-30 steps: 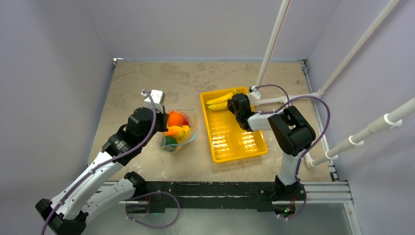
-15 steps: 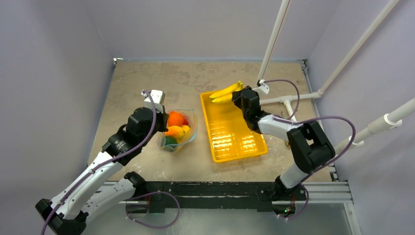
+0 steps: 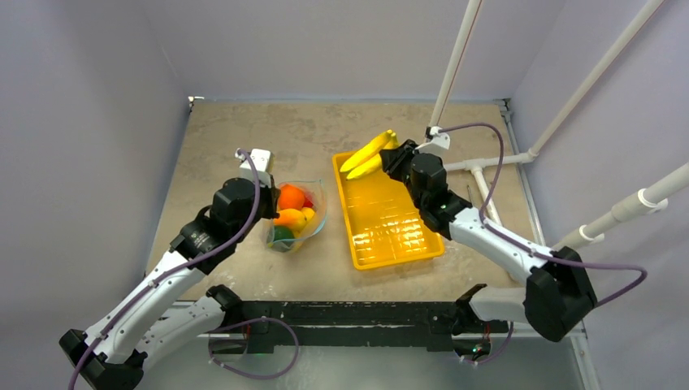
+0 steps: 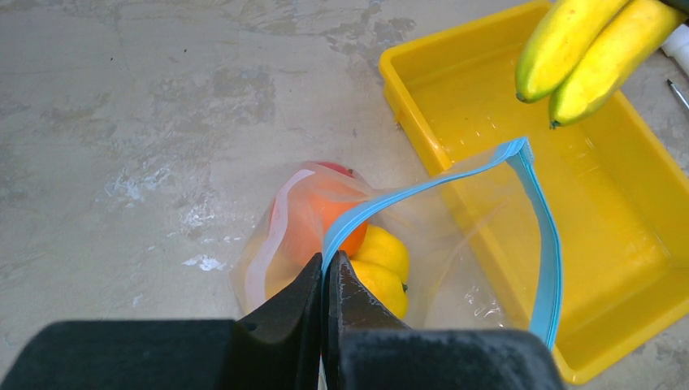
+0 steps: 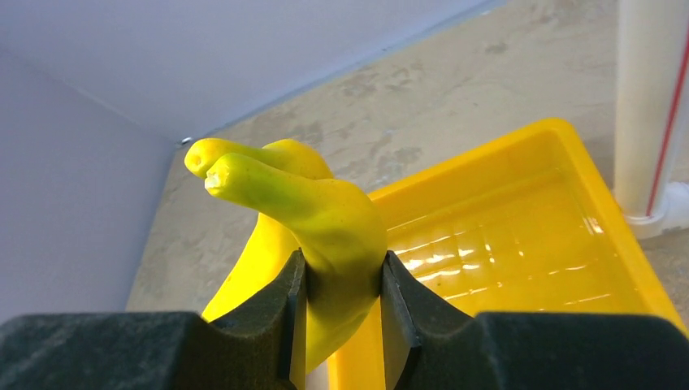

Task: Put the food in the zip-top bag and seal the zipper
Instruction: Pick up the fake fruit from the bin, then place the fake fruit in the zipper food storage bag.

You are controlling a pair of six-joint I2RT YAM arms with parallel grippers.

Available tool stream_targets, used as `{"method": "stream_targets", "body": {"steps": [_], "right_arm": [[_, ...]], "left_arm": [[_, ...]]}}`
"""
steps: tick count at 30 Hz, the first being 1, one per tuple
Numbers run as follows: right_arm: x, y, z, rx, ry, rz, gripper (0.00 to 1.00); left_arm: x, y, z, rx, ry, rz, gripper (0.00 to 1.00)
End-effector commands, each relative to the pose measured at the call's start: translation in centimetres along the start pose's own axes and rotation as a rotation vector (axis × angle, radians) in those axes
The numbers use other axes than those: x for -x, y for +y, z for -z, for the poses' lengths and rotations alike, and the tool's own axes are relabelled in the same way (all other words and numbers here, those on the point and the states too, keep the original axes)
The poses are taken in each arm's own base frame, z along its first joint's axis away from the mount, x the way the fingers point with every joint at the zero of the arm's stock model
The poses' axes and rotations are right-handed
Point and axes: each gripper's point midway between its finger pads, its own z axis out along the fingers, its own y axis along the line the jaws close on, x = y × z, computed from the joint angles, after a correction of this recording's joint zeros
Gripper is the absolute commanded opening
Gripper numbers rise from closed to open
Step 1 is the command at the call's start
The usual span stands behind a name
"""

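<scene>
The clear zip-top bag [image 3: 296, 215] lies left of the yellow tray, holding orange, yellow, green and red toy fruits [image 3: 291, 197]. My left gripper [image 4: 327, 262] is shut on the bag's teal-blue zipper [image 4: 431, 185], pulling the mouth up and open. Inside the bag I see an orange fruit [image 4: 313, 223] and two yellow fruits [image 4: 382, 264]. My right gripper [image 5: 340, 272] is shut on a yellow toy banana bunch [image 5: 321, 219], lifted above the tray's far left corner. The bananas [image 3: 370, 153] point left toward the bag, and their tips [image 4: 585, 57] show in the left wrist view.
The yellow tray [image 3: 388, 218] sits right of the bag, with nothing inside it. White pipes [image 3: 455, 65] rise behind the tray's far right corner. Purple walls close in the table on three sides.
My right arm has lifted the banana bunch out of the tray's far end and swung it up and slightly left. The left arm and the bag have stayed put.
</scene>
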Motion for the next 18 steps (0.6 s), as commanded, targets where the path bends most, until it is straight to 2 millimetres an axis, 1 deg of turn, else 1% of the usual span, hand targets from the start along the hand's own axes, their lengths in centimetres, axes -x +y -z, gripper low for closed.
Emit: {"method": "stream_targets", "body": {"steps": [1, 4, 7, 11, 14, 18], "right_arm": [[1.2, 3.3, 2.6, 0.057, 0.006, 0.078, 0.00], [1.4, 5.3, 4.2, 0.076, 0.014, 0.089, 0.00], [2.1, 7.0, 5.6, 0.103, 0.010, 0.088, 0.00], [4.0, 9.0, 7.3, 0.147, -0.014, 0.068, 0.00], [4.9, 10.5, 8.4, 0.187, -0.022, 0.064, 0.00], [4.9, 12.2, 9.3, 0.218, -0.015, 0.068, 0.00]], "left_arm": [[1.9, -0.4, 0.0, -0.016, -0.056, 0.009, 0.00], [1.8, -0.4, -0.1, -0.018, -0.052, 0.008, 0.00], [1.8, -0.4, -0.1, -0.015, -0.049, 0.006, 0.00], [1.7, -0.3, -0.2, -0.012, -0.046, 0.005, 0.00], [1.7, -0.3, -0.3, -0.010, -0.044, 0.004, 0.00], [1.7, -0.2, -0.2, -0.009, -0.046, 0.004, 0.00]]}}
